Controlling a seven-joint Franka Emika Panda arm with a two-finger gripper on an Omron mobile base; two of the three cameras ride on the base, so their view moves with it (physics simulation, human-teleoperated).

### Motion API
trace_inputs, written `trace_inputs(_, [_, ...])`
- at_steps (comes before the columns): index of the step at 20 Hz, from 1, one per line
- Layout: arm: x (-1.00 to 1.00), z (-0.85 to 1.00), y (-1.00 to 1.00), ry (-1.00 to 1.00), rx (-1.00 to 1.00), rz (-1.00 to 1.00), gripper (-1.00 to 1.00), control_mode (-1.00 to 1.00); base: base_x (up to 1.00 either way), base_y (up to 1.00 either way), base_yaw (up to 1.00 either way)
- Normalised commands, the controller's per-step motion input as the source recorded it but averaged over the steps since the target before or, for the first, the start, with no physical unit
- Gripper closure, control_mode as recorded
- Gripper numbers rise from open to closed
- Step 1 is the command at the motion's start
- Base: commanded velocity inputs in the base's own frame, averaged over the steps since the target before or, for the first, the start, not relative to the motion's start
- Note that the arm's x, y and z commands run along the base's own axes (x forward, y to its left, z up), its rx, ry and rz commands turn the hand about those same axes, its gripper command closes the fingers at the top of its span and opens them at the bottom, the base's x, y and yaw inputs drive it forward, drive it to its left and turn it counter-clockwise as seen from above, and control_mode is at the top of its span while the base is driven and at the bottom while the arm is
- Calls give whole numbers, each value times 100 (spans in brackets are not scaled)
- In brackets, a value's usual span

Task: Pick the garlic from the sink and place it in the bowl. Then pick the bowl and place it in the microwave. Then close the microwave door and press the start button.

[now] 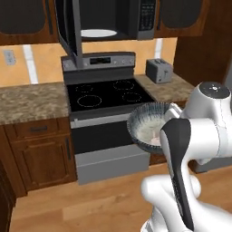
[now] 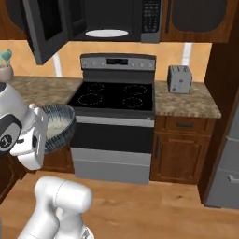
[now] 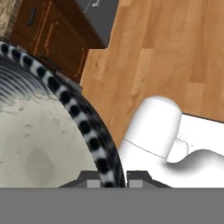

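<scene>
microwave [image 1: 113, 18] cavity: open | microwave door [image 1: 68, 29] swung left | stove [image 1: 108, 95] top: free

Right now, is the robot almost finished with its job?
Partly. The pincer is clamped on the bowl rim, carrying it in front of the stove; something small and pale, maybe the garlic, lies inside. The microwave gapes, its door still open; loading, shutting, starting remain.
</scene>
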Motion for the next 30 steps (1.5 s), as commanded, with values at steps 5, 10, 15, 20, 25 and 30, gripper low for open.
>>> trace_inputs(5, [0, 0, 0, 0, 0, 0, 100, 100, 100, -30, 11])
trace_inputs(10, [0, 0, 0, 0, 0, 0, 100, 100, 95, -42, 16])
trace_inputs(15, [0, 0, 0, 0, 0, 0, 100, 100, 82, -6, 5])
trace_inputs(20, [0, 0, 0, 0, 0, 0, 100, 100, 71, 0, 0])
trace_inputs(25, [0, 0, 0, 0, 0, 0, 100, 100, 43, 2, -3])
trace_inputs(30, [0, 0, 0, 0, 0, 0, 100, 100, 44, 23, -3])
